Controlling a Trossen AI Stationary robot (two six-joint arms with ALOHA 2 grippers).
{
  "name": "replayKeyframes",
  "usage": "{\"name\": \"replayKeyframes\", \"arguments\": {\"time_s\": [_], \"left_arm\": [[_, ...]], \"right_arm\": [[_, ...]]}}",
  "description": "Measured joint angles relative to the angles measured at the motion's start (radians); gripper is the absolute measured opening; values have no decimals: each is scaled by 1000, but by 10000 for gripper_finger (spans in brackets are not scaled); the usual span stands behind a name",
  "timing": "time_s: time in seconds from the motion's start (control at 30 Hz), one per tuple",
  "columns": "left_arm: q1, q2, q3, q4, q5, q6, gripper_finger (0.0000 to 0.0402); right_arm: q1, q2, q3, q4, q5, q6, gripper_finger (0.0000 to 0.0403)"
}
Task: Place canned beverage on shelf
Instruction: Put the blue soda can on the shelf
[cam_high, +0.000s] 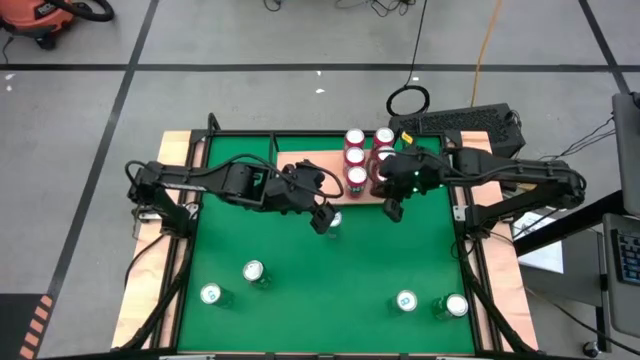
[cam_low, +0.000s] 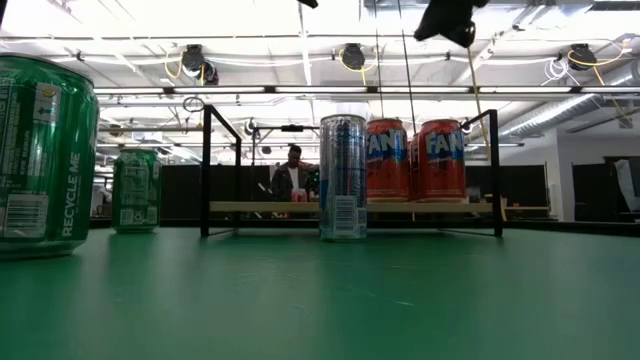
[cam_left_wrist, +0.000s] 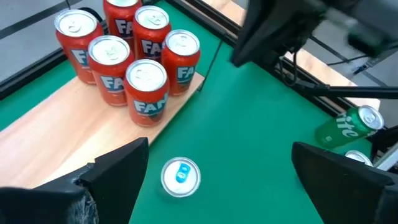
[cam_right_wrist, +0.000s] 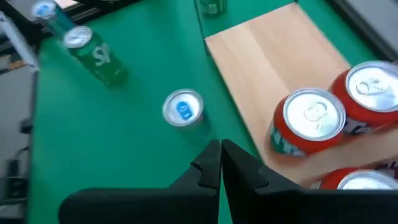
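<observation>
Cans (cam_high: 356, 150) fill the shelf's (cam_high: 300, 165) right end; left fingers (cam_high: 326, 221) gape empty over a silver can (cam_left_wrist: 180, 176), right fingers (cam_right_wrist: 221, 163) shut empty.

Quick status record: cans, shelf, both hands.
shelf: light-wood board, left part bare
orange cans: six, upright, clustered at the shelf's right end
blue-tab can: upright on the green mat, just in front of the shelf
left hand: open, poised above the blue-tab can
right hand: shut, empty, near the orange cans
green cans: four, nearer the front edge

Glossy metal cans (cam_left_wrist: 145, 93), light-wood shelf (cam_left_wrist: 74, 137)
</observation>
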Motion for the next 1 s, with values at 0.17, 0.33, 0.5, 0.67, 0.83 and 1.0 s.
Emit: {"name": "replayKeyframes", "arguments": {"time_s": [0.17,0.33,0.5,0.67,0.83,1.0], "left_arm": [[7,0,0,-1,26,18,396],[9,0,0,0,54,4,396],[-8,-19,0,5,65,-34,396],[-43,-38,1,-31,101,-24,396],[-60,-46,1,-157,156,-54,395],[-71,-48,1,-203,191,-50,395]], "right_arm": [[20,-1,38,-71,-96,36,6],[80,-2,37,-123,-128,71,6],[156,-2,36,-159,-135,153,6],[230,-3,36,-131,-191,239,14],[328,-24,36,-104,-203,367,45],[453,-26,36,-103,-202,474,98]]}}
